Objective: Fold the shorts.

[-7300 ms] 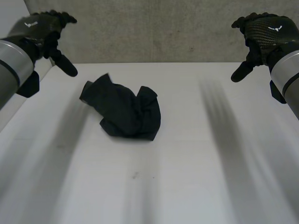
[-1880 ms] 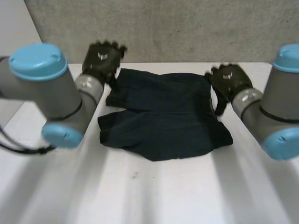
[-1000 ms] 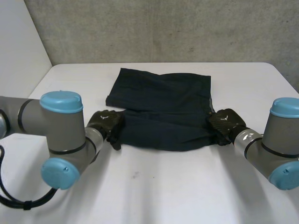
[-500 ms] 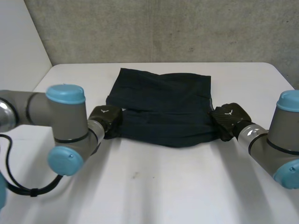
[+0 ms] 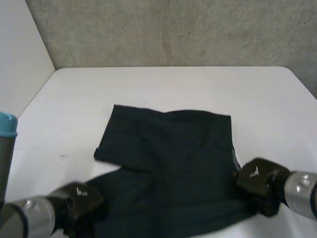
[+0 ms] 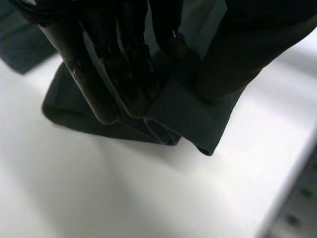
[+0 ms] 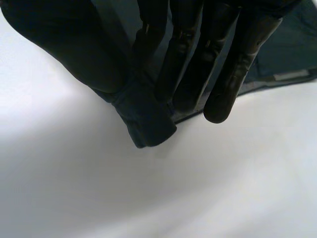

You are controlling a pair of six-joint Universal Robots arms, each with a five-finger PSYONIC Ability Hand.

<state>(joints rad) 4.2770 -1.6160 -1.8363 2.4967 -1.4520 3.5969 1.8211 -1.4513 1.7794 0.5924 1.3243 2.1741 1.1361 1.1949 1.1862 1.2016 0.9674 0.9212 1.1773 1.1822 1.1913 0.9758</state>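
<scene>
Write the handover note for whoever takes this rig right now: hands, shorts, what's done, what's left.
Left hand: shut on the shorts, thumb and fingers pinching their near left corner.
Right hand: shut on the shorts, pinching the near right corner.
Shorts: spread out on the white table, far edge lying flat.
Done: shorts opened out and gripped at both near corners.
Left: no fold shows yet. Likely next: carry the held edge over to the far edge, release, then fold again.
</scene>
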